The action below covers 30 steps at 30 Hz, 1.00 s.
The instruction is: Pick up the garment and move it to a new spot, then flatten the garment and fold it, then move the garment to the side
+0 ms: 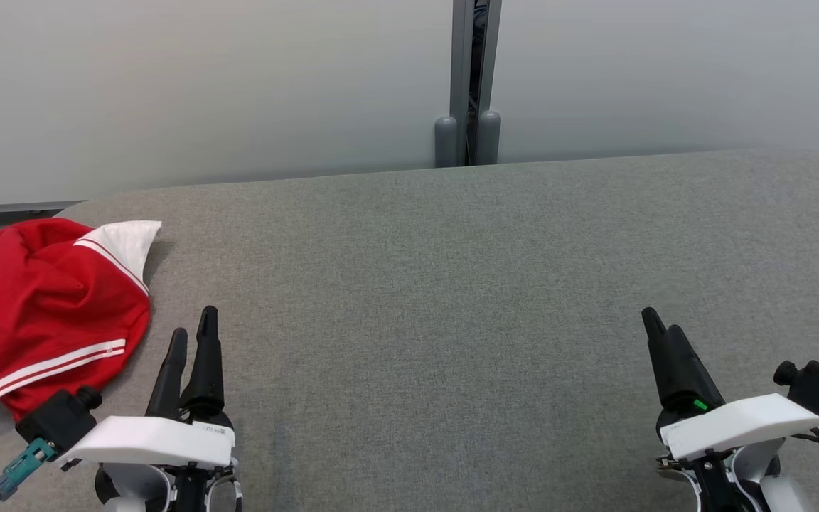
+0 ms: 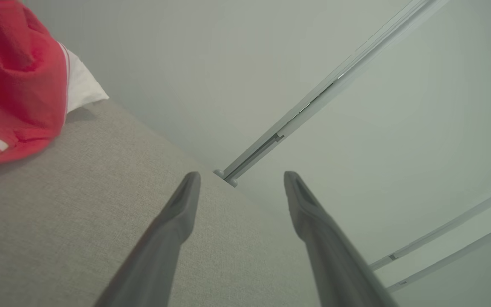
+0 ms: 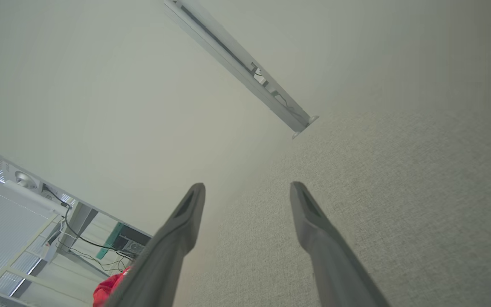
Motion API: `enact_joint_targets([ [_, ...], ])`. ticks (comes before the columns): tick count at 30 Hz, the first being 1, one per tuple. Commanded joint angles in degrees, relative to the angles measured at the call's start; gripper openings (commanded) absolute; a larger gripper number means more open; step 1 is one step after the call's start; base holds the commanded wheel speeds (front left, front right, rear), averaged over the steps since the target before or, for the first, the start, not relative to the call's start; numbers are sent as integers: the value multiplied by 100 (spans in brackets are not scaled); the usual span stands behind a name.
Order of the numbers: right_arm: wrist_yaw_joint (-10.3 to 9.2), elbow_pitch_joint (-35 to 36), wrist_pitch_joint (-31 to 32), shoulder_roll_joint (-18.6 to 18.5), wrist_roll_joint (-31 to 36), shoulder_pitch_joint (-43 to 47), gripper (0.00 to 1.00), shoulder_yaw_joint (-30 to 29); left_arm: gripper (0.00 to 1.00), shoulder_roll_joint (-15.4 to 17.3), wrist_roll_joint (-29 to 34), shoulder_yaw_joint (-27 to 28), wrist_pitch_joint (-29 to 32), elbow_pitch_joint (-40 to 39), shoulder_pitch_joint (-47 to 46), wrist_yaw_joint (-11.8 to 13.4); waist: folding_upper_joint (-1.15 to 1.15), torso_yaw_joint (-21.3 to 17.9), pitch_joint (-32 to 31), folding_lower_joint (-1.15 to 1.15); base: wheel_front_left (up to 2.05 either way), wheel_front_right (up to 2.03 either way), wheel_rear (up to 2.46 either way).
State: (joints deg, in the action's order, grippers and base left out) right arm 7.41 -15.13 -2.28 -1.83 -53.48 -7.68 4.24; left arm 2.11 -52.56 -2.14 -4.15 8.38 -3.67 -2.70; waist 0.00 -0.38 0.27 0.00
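**benchlurker:** Where's the garment on your feed?

**me:** The garment (image 1: pixel 50 313) is a red bundle with a white panel and white stripes, crumpled up at the left end of the grey fabric tabletop (image 1: pixel 416 284). In my head view its left side sits right at the tabletop's left edge. It might hang over a bit, I can't tell for sure.

**benchlurker:** And the tools? Got hold of anything?

**me:** Nope. My left tool (image 1: pixel 193 322) is at the near left, just right of the garment, fingers clear of the cloth and pointing toward the far side. In its wrist view the two fingers stand wide apart with just tabletop and wall showing between them, so it's spread open and gripping nothing. My right tool (image 1: pixel 662 321) is well off at the near right over bare fabric. Same deal there: fingers spread wide in its wrist view, nothing in them. In the head view each pair looks close together, but that's just the angle.

**benchlurker:** Anything else around?

**me:** A grey post (image 1: pixel 468 85) stands against the pale wall just past the far edge, roughly midway along.
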Motion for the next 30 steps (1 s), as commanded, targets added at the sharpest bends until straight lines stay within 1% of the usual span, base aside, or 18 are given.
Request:
enact_joint_targets([
  [1, 6, 137, -81, -52, 294, -72, 100, 88, 100, 44, 276, -50, -60, -133, -10, 60, 0, -4, 0, 0, 0, 0, 0],
  [5, 6, 200, -167, -57, 706, -50, 100, 258, 100, 48, 597, -124, -131, -181, 25, 169, 0, -11, 3, 0, 0, 0, 0],
  [10, 6, 221, -263, -62, 1105, -19, 100, 469, 100, 51, 803, -165, -213, -309, 90, 233, 0, -20, 2, 0, 0, 0, 0],
  [16, 7, 293, -374, -71, 1541, 18, 100, 500, 100, 55, 1341, -218, -310, -344, 153, 378, 0, -32, -5, 0, 0, 0, 0],
  [17, 7, 293, -374, -71, 1541, 18, 100, 500, 100, 55, 1341, -218, -310, -344, 153, 378, 0, -32, -5, 0, 0, 0, 0],
  [19, 7, 316, -428, -74, 1750, 39, 100, 518, 100, 56, 1604, -251, -361, -320, 195, 487, 0, -40, -12, 0, 0, 0, 0],
  [20, 7, 316, -428, -74, 1750, 39, 100, 518, 100, 56, 1604, -251, -361, -320, 195, 487, 0, -40, -12, 0, 0, 0, 0],
  [25, 8, 321, -517, -79, 2114, 68, 100, 535, 100, 60, 2159, -381, -432, -365, 232, 604, 0, -44, -19, 0, 0, 0, 0],
  [30, 8, 348, -601, -85, 2425, 144, 100, 572, 100, 82, 2556, -493, -505, -390, 295, 728, 0, -47, -35, 0, 0, 0, 0],
])
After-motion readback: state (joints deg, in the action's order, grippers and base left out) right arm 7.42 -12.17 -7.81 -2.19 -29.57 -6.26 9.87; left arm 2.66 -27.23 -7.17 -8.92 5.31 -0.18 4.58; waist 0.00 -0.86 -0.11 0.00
